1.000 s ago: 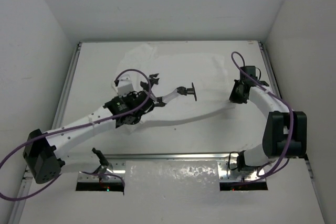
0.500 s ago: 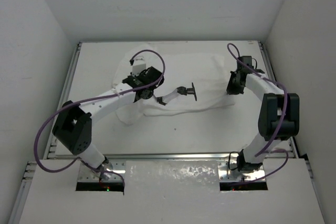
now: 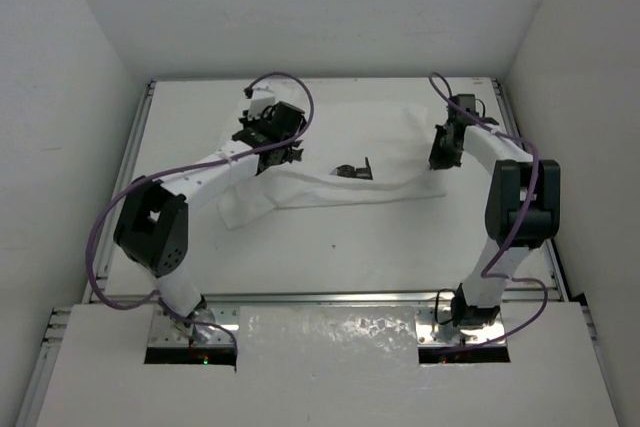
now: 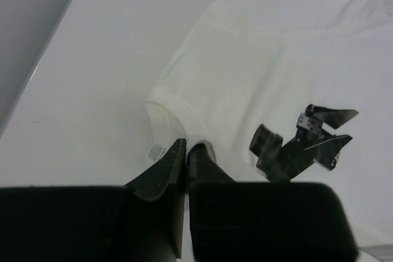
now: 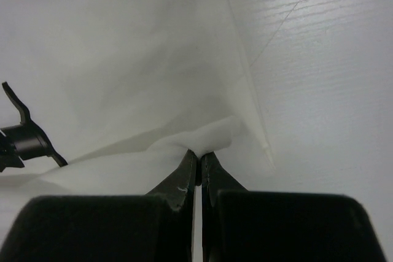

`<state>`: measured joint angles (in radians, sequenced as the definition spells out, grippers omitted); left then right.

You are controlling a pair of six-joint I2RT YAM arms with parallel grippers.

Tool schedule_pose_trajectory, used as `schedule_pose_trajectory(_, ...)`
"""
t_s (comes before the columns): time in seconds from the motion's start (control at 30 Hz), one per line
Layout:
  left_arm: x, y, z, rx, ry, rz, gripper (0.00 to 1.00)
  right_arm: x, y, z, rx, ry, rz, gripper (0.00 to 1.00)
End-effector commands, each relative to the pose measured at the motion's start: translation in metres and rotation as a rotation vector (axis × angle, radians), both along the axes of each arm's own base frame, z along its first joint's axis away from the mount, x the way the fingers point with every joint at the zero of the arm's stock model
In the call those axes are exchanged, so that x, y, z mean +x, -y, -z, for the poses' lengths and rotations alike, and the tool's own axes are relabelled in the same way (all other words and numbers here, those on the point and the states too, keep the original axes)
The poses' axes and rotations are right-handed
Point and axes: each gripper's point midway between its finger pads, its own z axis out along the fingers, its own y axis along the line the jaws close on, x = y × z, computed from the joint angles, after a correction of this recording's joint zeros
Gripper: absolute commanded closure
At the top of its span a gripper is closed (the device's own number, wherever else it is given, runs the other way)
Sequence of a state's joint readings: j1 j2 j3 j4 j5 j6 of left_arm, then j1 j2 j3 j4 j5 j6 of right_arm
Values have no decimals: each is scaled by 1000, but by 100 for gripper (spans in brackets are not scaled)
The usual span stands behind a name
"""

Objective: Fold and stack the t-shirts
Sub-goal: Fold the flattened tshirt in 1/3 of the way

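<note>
The white t-shirt (image 3: 340,137) lies spread across the far half of the table, nearly the same white as the table. My left gripper (image 3: 286,155) is at its left side, and in the left wrist view it (image 4: 187,149) is shut on a hemmed edge of the shirt (image 4: 245,72) beside a small label. My right gripper (image 3: 439,160) is at the shirt's right side. In the right wrist view it (image 5: 200,154) is shut on a raised pinch of the fabric (image 5: 123,59).
A black robot-arm design is printed on the shirt between the grippers, also seen in the left wrist view (image 4: 301,145) and the right wrist view (image 5: 24,136). Metal rails (image 3: 128,177) edge the table, and white walls stand close on three sides.
Both grippers have moved toward the far side of the table, pulling the held shirt edge with them. The cloth now lies partly folded over itself.
</note>
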<state>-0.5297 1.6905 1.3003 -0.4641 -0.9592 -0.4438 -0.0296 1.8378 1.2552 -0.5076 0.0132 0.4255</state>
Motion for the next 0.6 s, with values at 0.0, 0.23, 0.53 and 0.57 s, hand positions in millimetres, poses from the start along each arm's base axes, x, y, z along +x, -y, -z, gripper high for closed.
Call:
schedule_pose_trajectory(0.0,30,6,-25,28,86,31,100,12,-1,-7,0,17,-19,100)
schedule_pose_trajectory(0.23,53,4,-33,80,106,49,100,21,-1,-2,1,7,-21,100)
schedule_pose_trajectory(0.53,70,-1,-41,120,144,110,100,32,-1,-11,6,26,-3,99)
schedule_pose_trajectory(0.57,72,0,-41,116,142,118,100,34,0,-12,5,27,-4,99)
